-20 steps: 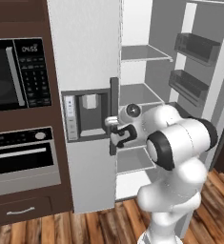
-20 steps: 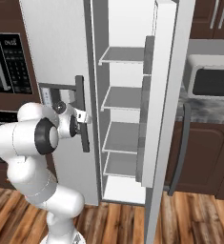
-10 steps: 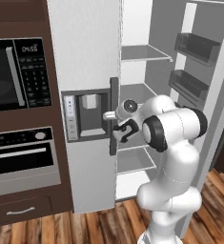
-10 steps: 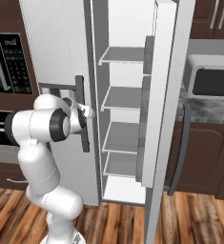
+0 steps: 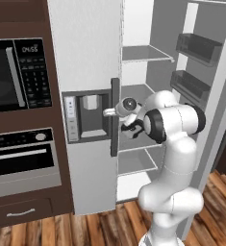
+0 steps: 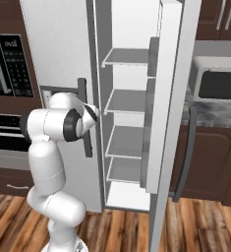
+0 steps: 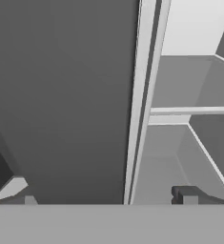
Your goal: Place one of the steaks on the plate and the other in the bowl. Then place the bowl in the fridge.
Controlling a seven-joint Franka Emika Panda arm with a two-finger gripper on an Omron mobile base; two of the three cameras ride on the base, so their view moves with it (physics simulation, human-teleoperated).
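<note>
The light-grey fridge [image 5: 88, 48] stands in front of me with its left dispenser door shut and its right door [image 6: 168, 88] swung wide. White shelves [image 6: 127, 101] inside are bare. My gripper [image 5: 130, 129] hovers at mid height just right of the left door's dark vertical handle [image 5: 115, 117], at the edge of the open compartment. In the hand view the gripper [image 7: 107, 198] is open, its fingertips [image 7: 184, 195] far apart with nothing between them, facing the door's edge [image 7: 141, 95]. The steaks, the plate and the bowl are out of view.
A black microwave [image 5: 16, 74] and oven [image 5: 20, 161] are built in left of the fridge. The open door carries bins [image 5: 198, 48] and juts toward me on the right. A counter with a second microwave [image 6: 217, 83] lies beyond it. The floor is wood.
The arm has folded upward and its elbow has swung. The hand has drifted slightly right, from the door handle toward the open compartment. The jaws stay open.
</note>
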